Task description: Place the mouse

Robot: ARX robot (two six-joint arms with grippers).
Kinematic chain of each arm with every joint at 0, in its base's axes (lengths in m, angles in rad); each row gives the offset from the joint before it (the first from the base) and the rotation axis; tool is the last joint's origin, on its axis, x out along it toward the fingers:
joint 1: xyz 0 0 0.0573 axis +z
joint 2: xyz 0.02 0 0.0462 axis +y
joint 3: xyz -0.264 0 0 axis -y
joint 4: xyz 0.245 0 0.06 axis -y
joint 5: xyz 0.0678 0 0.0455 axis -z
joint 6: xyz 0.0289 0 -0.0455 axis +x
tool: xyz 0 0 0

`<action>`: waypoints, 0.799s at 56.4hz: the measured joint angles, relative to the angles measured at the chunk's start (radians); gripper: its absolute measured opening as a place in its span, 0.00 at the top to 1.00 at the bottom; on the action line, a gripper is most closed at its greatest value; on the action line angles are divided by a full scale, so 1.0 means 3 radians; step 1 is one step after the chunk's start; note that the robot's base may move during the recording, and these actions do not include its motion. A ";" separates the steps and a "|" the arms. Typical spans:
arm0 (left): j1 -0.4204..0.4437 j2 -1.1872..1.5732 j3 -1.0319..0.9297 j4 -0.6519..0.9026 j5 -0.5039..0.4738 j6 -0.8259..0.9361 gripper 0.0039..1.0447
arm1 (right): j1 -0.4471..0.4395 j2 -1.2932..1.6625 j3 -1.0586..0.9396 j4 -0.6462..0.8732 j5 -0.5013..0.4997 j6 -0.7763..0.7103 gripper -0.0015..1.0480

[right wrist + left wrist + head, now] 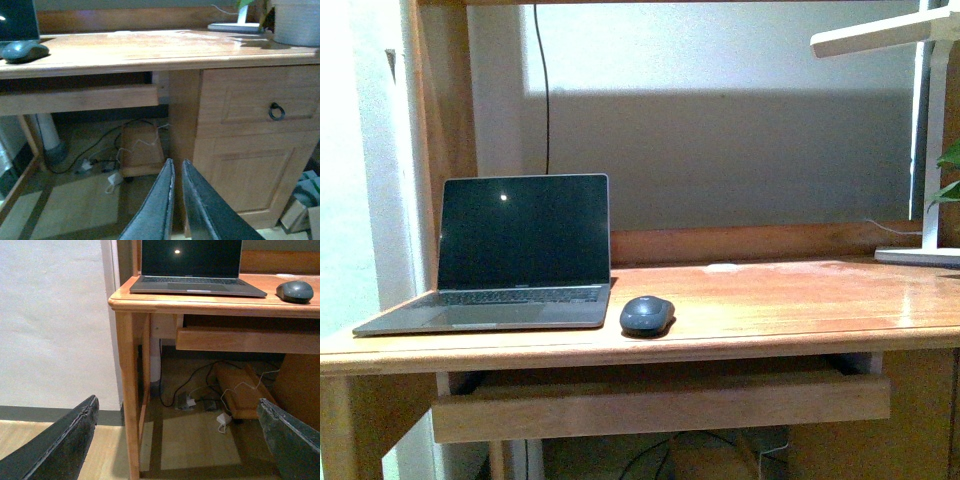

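Observation:
The mouse is a small dark grey domed oval. It rests on the wooden desk just right of the open laptop. It also shows in the left wrist view and in the right wrist view. Neither arm shows in the front view. My left gripper is open and empty, low in front of the desk's left leg. My right gripper is shut on nothing, low in front of the desk's drawer cabinet. Both are well below and apart from the mouse.
A pull-out keyboard shelf sticks out under the desktop. A white desk lamp and a plant stand at the right rear. Cables and a power adapter lie on the floor under the desk. A white wall is left.

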State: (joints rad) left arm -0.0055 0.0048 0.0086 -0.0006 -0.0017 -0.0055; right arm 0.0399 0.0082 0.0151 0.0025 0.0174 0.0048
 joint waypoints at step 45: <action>0.0000 0.0000 0.0000 0.0000 -0.0001 0.0000 0.07 | -0.0120 -0.0008 0.0000 -0.0006 -0.0050 -0.0005 0.19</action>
State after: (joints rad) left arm -0.0055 0.0048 0.0086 -0.0006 -0.0021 -0.0055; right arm 0.0040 0.0059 0.0151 0.0006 0.0025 0.0032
